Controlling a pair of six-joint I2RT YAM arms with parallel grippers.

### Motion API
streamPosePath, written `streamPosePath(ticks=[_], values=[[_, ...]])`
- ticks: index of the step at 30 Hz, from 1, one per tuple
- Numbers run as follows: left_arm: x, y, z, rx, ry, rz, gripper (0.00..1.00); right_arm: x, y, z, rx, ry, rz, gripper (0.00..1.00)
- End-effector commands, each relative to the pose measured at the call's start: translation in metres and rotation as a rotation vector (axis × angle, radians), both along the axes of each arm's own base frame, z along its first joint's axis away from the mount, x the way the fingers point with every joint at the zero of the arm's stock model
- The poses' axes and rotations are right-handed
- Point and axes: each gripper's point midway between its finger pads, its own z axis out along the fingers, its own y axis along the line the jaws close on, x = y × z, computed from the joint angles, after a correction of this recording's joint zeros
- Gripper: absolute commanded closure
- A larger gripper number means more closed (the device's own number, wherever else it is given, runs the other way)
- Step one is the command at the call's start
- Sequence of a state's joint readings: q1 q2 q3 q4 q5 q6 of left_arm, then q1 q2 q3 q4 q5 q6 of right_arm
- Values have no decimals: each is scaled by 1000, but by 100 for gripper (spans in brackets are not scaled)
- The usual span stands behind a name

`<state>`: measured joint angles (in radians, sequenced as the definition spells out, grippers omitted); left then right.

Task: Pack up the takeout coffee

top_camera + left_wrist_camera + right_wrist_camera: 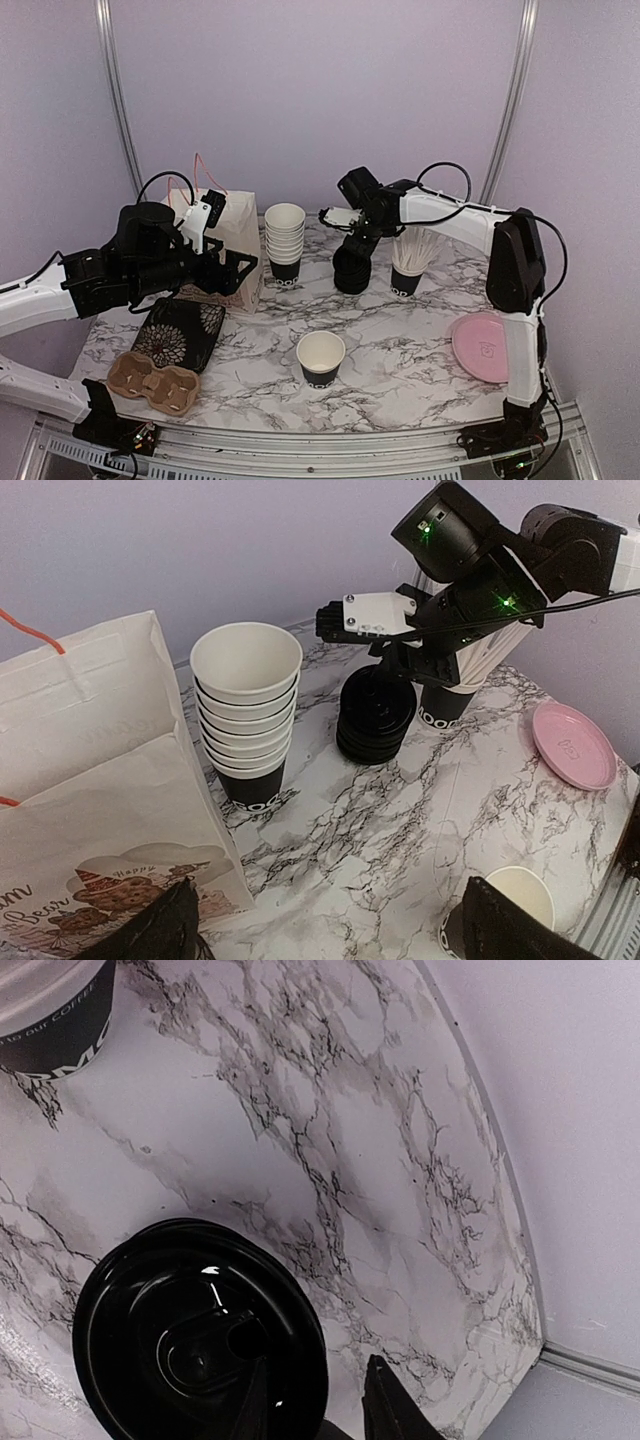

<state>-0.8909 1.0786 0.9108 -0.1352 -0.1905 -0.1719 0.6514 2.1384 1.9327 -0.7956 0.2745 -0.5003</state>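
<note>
One takeout coffee cup [320, 358], black outside and white inside, stands lidless near the table's front; the left wrist view shows its rim [522, 892] behind a finger. A stack of black lids [352, 272] [375, 720] [190, 1340] sits at mid-back. My right gripper [352, 247] [315, 1405] hangs over that stack, narrowly open. One finger is above the top lid and the other is just outside its rim, with marble showing between rim and finger. My left gripper [232, 268] [330, 920] is wide open and empty beside the paper bag [228, 245] [90, 780].
Nested white-lined cups [285, 240] [247, 715] stand between bag and lids. A black cup of white straws [410, 262] is right of the lids. A pink plate [480, 345] [572, 742] lies far right. A cardboard cup carrier [152, 382] and floral pouch [180, 335] lie front left.
</note>
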Motion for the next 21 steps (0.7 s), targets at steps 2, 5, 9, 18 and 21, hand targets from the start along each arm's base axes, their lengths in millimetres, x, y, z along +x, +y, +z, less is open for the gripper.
streamPosePath(ticks=[2,5,9,18,21], values=[[-1,0,-7,8,5,-3,8,2,-10,-14,-23,32,-44,70],[0,0,-8,9,6,-1,7,2,-11,-14,-20,36,-46,77],[-1,-1,-8,8,8,-3,8,2,-10,-10,-8,33,-45,86],[-1,-2,-8,2,7,-6,7,5,-7,9,19,-1,-46,93],[0,-2,-6,0,-1,-4,7,4,-5,28,49,-26,-39,93]])
